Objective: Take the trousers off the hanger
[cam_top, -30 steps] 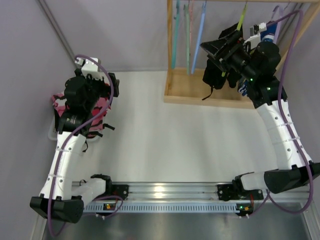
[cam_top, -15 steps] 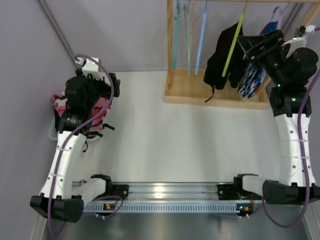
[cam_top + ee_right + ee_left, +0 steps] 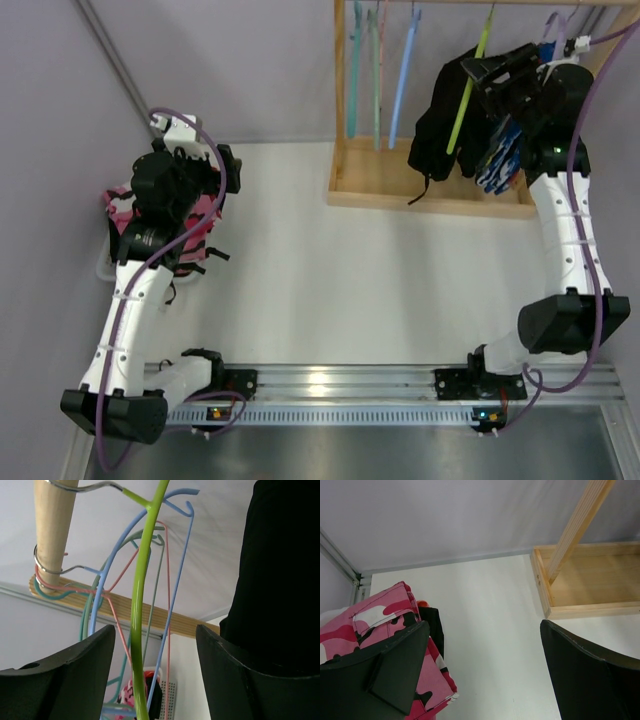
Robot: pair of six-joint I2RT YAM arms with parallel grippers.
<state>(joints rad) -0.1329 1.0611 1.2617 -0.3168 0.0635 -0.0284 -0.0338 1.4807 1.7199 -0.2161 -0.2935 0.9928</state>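
A: While we are looking down from above, we are seeing the right claw (image 3: pixel 488 72) reaching up among the hangers. The black trousers (image 3: pixel 438 125) are hanging just beside it, and the blue-and-white trousers (image 3: pixel 500 155) are dangling just below it.

B: The left claw (image 3: pixel 180 190) is hovering well apart from all that. It is over the pink camouflage trousers (image 3: pixel 200 228), which are lying on no hanger at the table's (image 3: pixel 330 280) edge.

A: Moving to the left wrist, we are finding that claw spread as wide as it goes and gripping nothing. The pink pair is lying beside and partly under one finger.

B: From the right wrist we are getting what the overhead view is hiding. The green hanger (image 3: pixel 142 595) is running between the fingers with a gap on each side, so the jaws are standing partway apart and holding nothing. The black cloth is hanging just outside one finger.

A: What we are missing there is the blue-and-white pair, which only the top view is showing.

B: We are worrying that closing here would pinch bare wire rather than cloth. A pull could then swing or unhook the hanger from the wooden rail (image 3: pixel 55 525). It could also snag the blue hanger (image 3: pixel 172 580) crowding behind it.
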